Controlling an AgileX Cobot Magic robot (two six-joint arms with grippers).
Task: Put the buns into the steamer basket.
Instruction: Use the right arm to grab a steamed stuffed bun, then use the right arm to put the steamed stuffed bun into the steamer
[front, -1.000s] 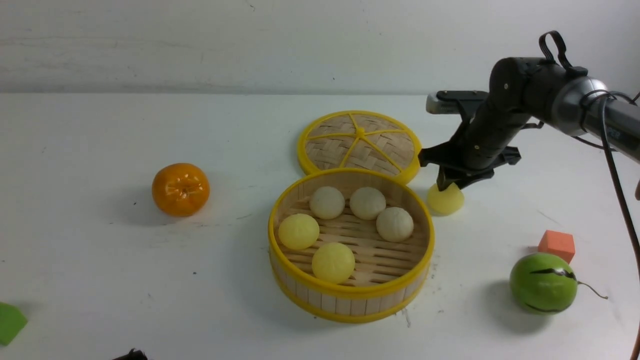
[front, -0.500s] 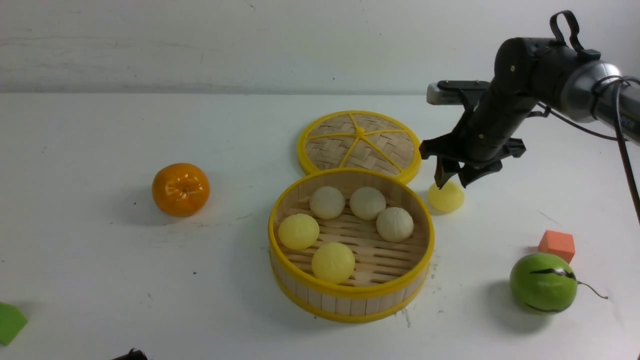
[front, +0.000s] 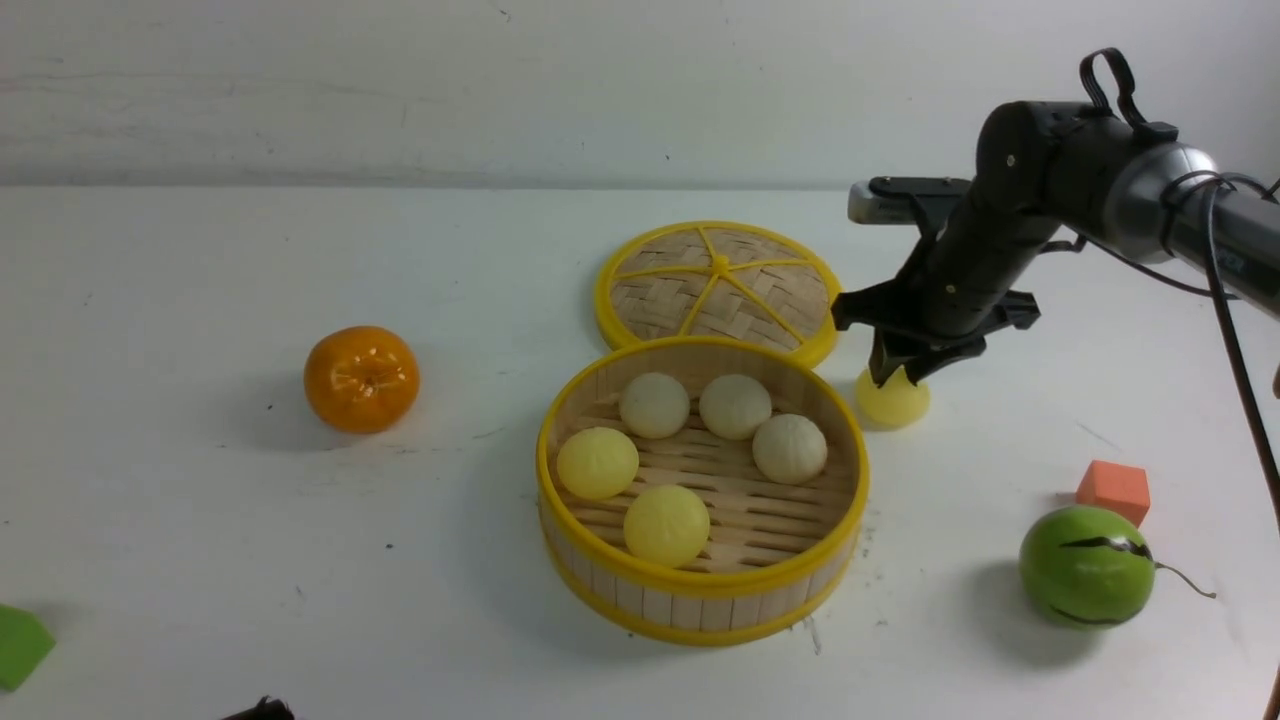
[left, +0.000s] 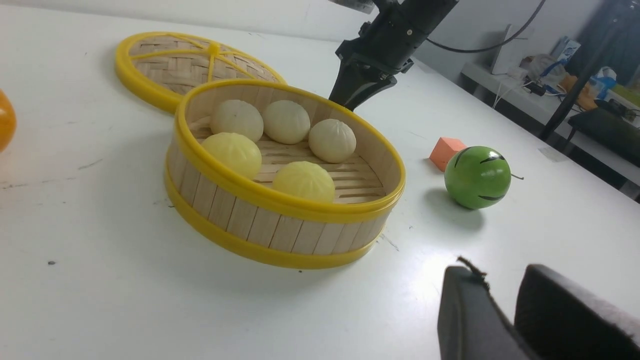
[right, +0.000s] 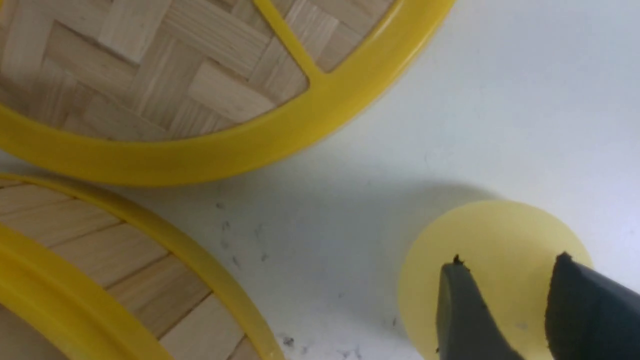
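Note:
The steamer basket (front: 700, 600) stands mid-table and holds several buns, two pale yellow (front: 597, 462) and three beige-white (front: 735, 405). One more pale yellow bun (front: 895, 405) lies on the table just right of the basket. My right gripper (front: 900, 375) points down onto the top of that bun (right: 480, 225). The right gripper's (right: 507, 262) fingers are apart with a gap narrower than the bun, which looks round and undented. My left gripper (left: 495, 272) hovers well above the table near its front, slightly open and empty.
The woven lid (front: 718, 285) lies flat behind the basket, close to the right gripper. An orange fruit (front: 361, 378) sits to the left. A green ball (front: 1086, 565) and an orange cube (front: 1112, 490) are at the right, a green block (front: 18, 645) at the left edge.
My right gripper lifted off the loose bun, then came back down onto its top. The bun stays on the table in nearly the same spot. The buns in the basket have not moved.

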